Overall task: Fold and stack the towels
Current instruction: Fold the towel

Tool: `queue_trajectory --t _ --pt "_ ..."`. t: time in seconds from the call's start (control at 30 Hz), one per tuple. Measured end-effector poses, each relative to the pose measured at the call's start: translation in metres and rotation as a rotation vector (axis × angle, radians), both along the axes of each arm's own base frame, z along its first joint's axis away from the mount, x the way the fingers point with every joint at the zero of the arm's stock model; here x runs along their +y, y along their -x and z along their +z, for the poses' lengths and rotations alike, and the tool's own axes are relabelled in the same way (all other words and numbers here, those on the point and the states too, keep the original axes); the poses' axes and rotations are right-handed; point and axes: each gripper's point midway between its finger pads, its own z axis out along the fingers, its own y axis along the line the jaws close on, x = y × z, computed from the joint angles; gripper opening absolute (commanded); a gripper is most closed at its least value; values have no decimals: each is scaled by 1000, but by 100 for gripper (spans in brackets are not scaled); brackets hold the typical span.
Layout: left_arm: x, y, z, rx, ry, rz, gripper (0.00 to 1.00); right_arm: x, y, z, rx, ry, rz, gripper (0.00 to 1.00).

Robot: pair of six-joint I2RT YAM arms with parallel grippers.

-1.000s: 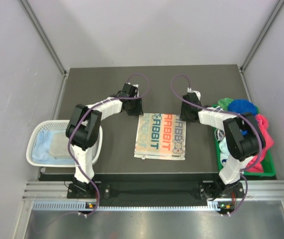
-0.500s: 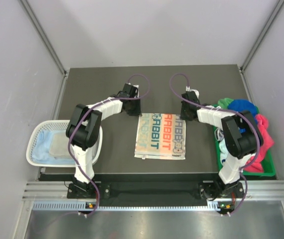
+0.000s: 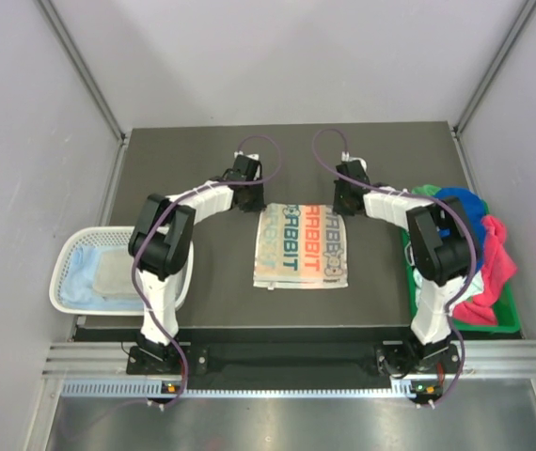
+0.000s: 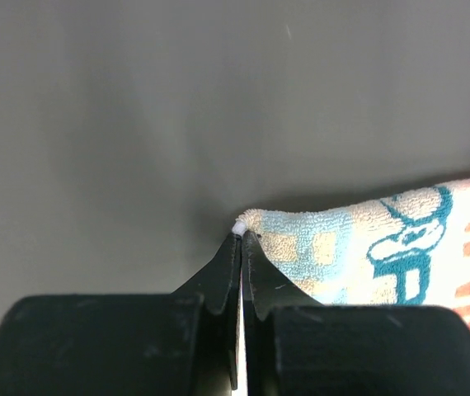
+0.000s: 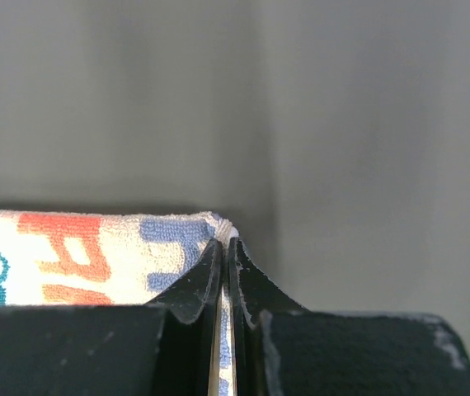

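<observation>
Both were apart a second ago. Now the left gripper (image 4: 241, 234) and the right gripper (image 5: 224, 242) each pinch a far corner of the towel (image 3: 303, 252). It is white with bright letters and lies flat mid-table (image 3: 202, 178).

There is one printed towel (image 3: 303, 246) on the one table (image 3: 207, 268). Left of it stands one basket (image 3: 69, 246) with two folded towels inside, a pale blue towel (image 3: 79, 273) and a grey towel (image 3: 116, 275). Right of it, one tray (image 3: 499, 321) holds a heap showing at least three: a green towel (image 3: 425, 194), a blue towel (image 3: 458, 205) and a pink towel (image 3: 496, 258). Two grippers meet its far corners, the left gripper (image 3: 257, 208) and the right gripper (image 3: 342, 208).
</observation>
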Motion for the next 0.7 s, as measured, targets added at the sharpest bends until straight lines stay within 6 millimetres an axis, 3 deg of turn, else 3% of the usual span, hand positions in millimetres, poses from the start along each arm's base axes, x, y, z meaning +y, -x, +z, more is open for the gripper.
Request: queue_trajectory --t 0.27,0.43,0.57,0.7 --pt "23 -51 4 -72 1 122 0 9 -39 7 -40 -27 3 0" --pt "37 -86 10 -130 40 174 0 16 -66 29 -118 -74 7 0" --pt "38 -101 20 -184 74 183 0 18 -85 47 -194 -99 10 0" --pt "33 -112 31 -248 111 173 0 14 -94 52 -244 -116 10 0"
